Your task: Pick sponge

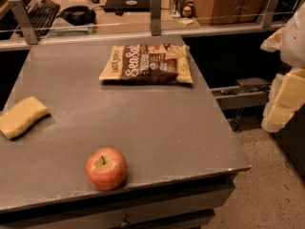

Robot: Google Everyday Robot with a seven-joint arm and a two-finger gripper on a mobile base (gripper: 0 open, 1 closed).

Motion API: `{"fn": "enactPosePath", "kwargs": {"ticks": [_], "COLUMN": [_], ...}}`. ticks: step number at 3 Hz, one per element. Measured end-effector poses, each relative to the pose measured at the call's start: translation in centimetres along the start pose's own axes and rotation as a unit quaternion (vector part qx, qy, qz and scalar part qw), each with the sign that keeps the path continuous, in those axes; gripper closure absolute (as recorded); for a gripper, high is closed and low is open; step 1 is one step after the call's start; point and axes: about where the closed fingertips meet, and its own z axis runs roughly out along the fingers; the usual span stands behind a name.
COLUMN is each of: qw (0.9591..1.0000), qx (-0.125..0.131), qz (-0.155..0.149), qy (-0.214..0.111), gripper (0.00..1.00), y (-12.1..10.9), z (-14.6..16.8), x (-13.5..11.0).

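The sponge (21, 117) is found flat on the worktop (157, 123), hard against its left edge and about midway between the far and near corners of that side; part of its left end is cut off by the frame. Its long axis is set on a diagonal, the lower end toward the near-left corner and the higher end pointing inward toward the far-right corner. The gripper (281, 104) is seen at the opposite side, held in the air beyond the right edge of the worktop and outside its footprint, well apart from everything on the surface. The jaws are wide open. The sponge is therefore placed to the left of the jaws across the full width of the worktop, the one relation on which the coming reach is judged to turn. An apple (106, 168) is noted upright near the front edge, nearer the sponge than the gripper but apart from it. A snack bag (147, 63) is laid flat close to the far edge. The lane between these two, along the middle of the worktop, is judged the likely line of approach. The pick is judged not yet begun, with the sponge untouched.
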Motion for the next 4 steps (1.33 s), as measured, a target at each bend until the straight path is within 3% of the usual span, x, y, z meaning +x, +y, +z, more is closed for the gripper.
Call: {"fn": "enactPosePath", "kwargs": {"ticks": [1, 2, 3, 4], "qw": [1.0, 0.9987, 0.9905, 0.9735], "qx": [0.002, -0.001, -0.012, -0.02], "qz": [-0.001, -0.028, -0.084, -0.15], "qy": [-0.002, -0.042, -0.108, -0.172], "gripper": [0.0, 0.0, 0.0, 0.0], "y": [-0.1, -1.0, -2.1, -1.7], "z": [-0.1, 1.0, 3.8, 7.0], "x": [-0.2, -3.9, -12.5, -21.8]}}
